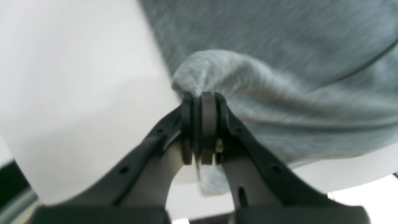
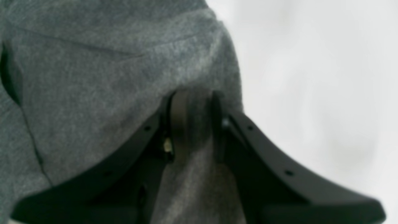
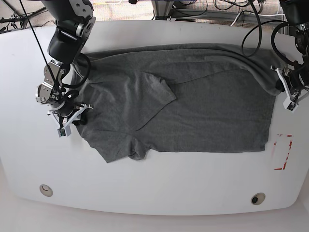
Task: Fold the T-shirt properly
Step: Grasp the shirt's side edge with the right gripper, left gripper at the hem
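Grey knit T-shirt (image 3: 193, 101) spread across the white table (image 3: 154, 193), pinched at both ends

The left gripper (image 1: 202, 102) is clamped tight on a bunched fold of the cloth at the collar end, its pads (image 1: 208, 124) pressed together with fabric poking out below; the right gripper (image 2: 191, 102) pinches a fold at the hem end, cloth hanging down between its narrow jaws, one short sleeve lying folded over the chest
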Motion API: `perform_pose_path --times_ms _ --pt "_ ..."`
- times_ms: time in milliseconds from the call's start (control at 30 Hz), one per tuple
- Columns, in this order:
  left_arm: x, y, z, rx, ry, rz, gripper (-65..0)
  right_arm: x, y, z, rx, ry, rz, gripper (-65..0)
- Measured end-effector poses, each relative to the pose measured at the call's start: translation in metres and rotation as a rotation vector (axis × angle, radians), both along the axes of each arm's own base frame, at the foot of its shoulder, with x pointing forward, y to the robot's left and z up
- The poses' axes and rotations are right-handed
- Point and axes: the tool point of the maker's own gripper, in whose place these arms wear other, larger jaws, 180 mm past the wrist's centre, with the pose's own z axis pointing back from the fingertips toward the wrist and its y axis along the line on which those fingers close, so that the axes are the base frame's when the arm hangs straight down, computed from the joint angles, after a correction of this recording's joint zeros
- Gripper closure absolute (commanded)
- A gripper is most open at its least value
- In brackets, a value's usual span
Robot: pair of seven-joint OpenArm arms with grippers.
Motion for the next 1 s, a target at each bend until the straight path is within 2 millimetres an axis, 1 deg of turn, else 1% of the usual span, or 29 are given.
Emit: perform_pose_path --times_ms 100,133,233,300,367,400,500,667,833,933,1000 --pt "-0.007 0.006 -0.013 0.017 0.067 0.016 -2.4 0.0 0.0 0.0 -0.001 0.001 0.0 -12.0" --pt "-0.007 0.006 -0.016 0.014 0.076 0.016 -2.4 0.0 0.0 0.0 0.0 0.001 0.0 -12.0" --pt "-0.001 0.004 -0.019 -0.003 0.074 0.02 -2.8 0.0 0.0 0.0 0.001 -0.002 0.0 -12.2" --pt "0.003 0.004 -0.017 -0.015 0.06 0.023 -5.1 0.0 0.001 0.0 0.004 -0.004 -0.001 -12.4" --pt "0.005 0.008 -0.017 -0.013 0.055 0.028 -9.6 0.001 0.001 0.001 0.007 -0.005 -0.001 -12.4" --pt "0.004 0.009 -0.017 -0.011 0.057 0.03 -13.6 0.001 0.001 0.001 0.007 -0.005 -0.001 -12.4" --pt "0.002 0.016 -0.021 -0.005 0.066 0.045 -21.0 0.0 0.001 0.0 0.003 -0.003 0.0 -12.4" --pt "0.002 0.023 -0.027 -0.028 0.076 0.064 -29.4 0.001 0.002 0.0 0.006 -0.004 0.0 -12.4" --pt "0.001 0.041 -0.024 0.0 0.088 0.088 -41.0 0.001 0.001 0.0 0.005 -0.004 0.0 -12.4" --pt "0.003 0.048 -0.018 0.016 0.078 0.09 -44.2 0.001 0.001 0.002 -0.003 -0.006 0.002 -12.4" --pt "0.008 0.05 -0.013 0.017 0.058 0.091 -44.3 0.001 0.002 0.005 -0.011 -0.006 0.007 -12.4"
